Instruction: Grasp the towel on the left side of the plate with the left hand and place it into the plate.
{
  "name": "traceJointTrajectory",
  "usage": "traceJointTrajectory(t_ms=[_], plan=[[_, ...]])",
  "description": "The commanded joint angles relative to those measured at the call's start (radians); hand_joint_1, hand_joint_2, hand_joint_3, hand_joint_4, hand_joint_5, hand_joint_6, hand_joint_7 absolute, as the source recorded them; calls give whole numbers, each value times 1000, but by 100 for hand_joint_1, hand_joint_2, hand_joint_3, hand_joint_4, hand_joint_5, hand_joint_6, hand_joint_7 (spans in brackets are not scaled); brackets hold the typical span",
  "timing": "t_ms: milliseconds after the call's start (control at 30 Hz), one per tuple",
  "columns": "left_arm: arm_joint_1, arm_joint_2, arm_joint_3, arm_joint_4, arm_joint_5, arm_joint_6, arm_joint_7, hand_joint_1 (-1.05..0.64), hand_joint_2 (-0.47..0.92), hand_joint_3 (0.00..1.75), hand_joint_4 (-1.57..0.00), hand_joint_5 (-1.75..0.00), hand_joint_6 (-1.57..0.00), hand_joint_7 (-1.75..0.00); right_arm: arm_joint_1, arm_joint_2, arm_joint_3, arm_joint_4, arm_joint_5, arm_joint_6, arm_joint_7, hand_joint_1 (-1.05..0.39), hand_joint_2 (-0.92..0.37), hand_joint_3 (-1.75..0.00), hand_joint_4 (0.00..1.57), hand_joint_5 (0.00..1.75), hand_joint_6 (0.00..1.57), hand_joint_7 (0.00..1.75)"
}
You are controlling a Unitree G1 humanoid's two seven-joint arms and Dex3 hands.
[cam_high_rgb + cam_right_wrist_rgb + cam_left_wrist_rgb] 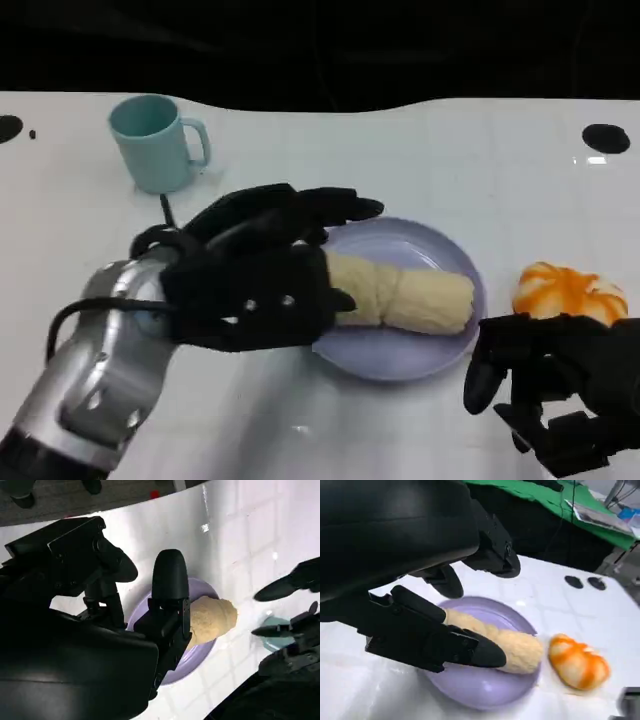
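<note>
While the head view hides the towel's (pixel 415 295) near end behind the left hand (pixel 262 272), the left wrist view shows fingers (pixel 470 649) still open above that rolled towel, which lies inside the lilac plate (pixel 400 358). Beside the plate, the right hand (pixel 555 385) hovers with fingers curled on nothing, near an orange bun (pixel 570 292), above the white table (pixel 400 150).

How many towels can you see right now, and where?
1. A rolled yellow towel lies in the purple plate, its near end under the left hand. That hand covers part of the plate, so something small could be hidden there.
</note>
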Motion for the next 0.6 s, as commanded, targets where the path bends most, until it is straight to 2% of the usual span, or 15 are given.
traceJointTrajectory(t_ms=[33,133,167,233,300,333,400,433,500,533,600], plan=[[93,6,89,-106,-135,68,-30,-42,92,23,-50,-71,-55,-14,-2,-10,-7,3,-4,-9,1,3,-59,-105,69,169,68,145],[189,-31,159,-164,-247,56,4,-29,92,20,-57,-74,-62,-16,-4,-12,-5,4,-7,-10,1,3,-59,-105,70,168,68,145],[221,-44,183,-188,-288,65,10,-26,92,21,-64,-80,-69,-20,-5,-12,-5,4,-6,-10,1,2,-58,-105,70,168,69,145],[278,-62,229,-247,-371,118,12,-24,91,26,-67,-94,-79,-25,-5,-10,-8,4,0,-10,4,2,-58,-106,71,168,69,145],[303,-65,249,-285,-422,166,17,-22,77,56,-72,-102,-88,-34,-4,-11,-9,3,2,-11,5,3,-58,-106,71,168,69,145],[321,-72,272,-326,-467,238,24,-22,73,64,-73,-103,-89,-35,-4,-12,-10,1,2,-7,5,3,-58,-107,71,168,69,145],[347,-77,308,-394,-545,363,36,-17,53,109,-78,-124,-96,-58,-4,-11,-12,-4,5,4,5,2,-58,-107,71,168,69,145],[363,-77,331,-436,-588,435,45,-15,48,122,-78,-134,-94,-71,-3,-11,-12,-5,5,5,4,3,-58,-107,71,168,69,145],[381,-72,363,-495,-649,536,65,-11,41,137,-82,-151,-92,-100,-4,-15,-9,-7,-2,5,3,2,-57,-107,71,168,69,145],[389,-70,380,-521,-680,586,76,-10,41,139,-82,-155,-91,-108,-4,-16,-9,-9,-2,8,3,2,-57,-107,71,168,69,144],[411,-69,417,-561,-744,669,91,-11,48,134,-80,-165,-86,-127,-4,-14,-13,-11,3,12,5,3,-57,-107,71,167,69,144]])
